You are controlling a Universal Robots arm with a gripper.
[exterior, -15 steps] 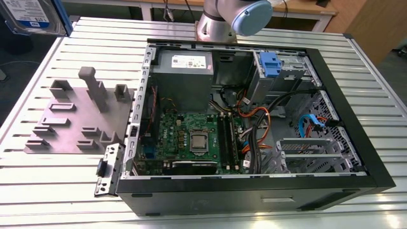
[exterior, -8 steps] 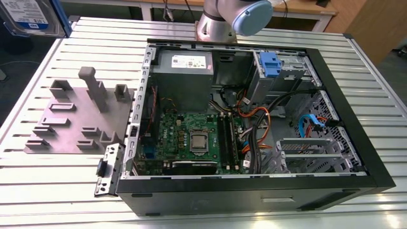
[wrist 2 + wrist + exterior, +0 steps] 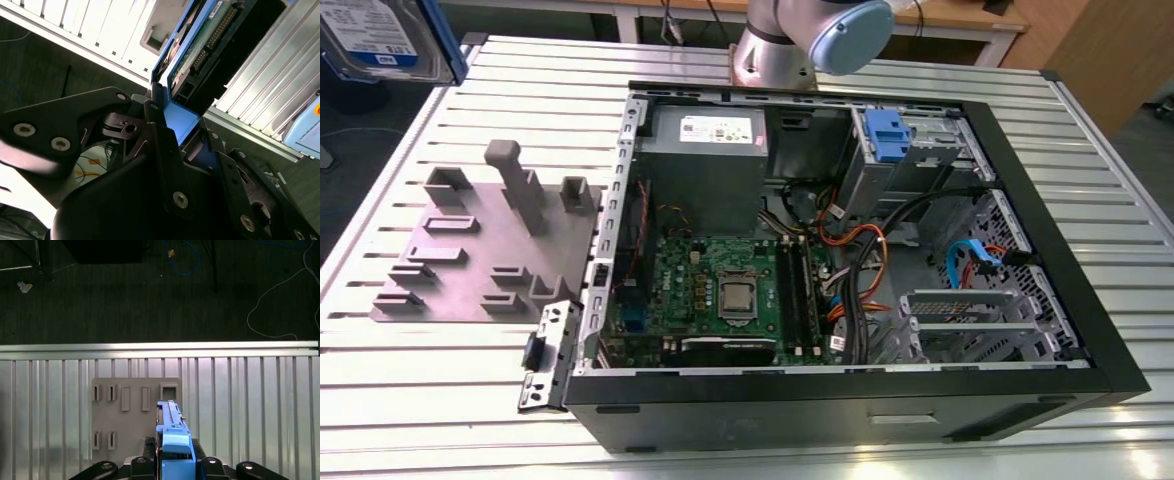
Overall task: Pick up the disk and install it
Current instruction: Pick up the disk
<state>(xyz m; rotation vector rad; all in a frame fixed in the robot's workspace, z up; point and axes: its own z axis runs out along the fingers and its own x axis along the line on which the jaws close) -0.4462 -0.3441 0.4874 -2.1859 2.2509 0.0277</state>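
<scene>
Disk [image 3: 173, 436] sits edge-on, its blue rail clamped between the closed jaws of the gripper [image 3: 172, 467]. A grey slotted plate [image 3: 130, 415] lies below it on the ribbed table [image 3: 250, 405]. In the exterior view the disk is in the upper left corner, and the open computer case [image 3: 854, 405] is mid-frame.

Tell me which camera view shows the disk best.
The exterior view: the disk turns its labelled face to the camera, though the frame edge crops it. The first wrist view shows it edge-on in the gripper; the second wrist view shows its circuit-board side close up.
</scene>
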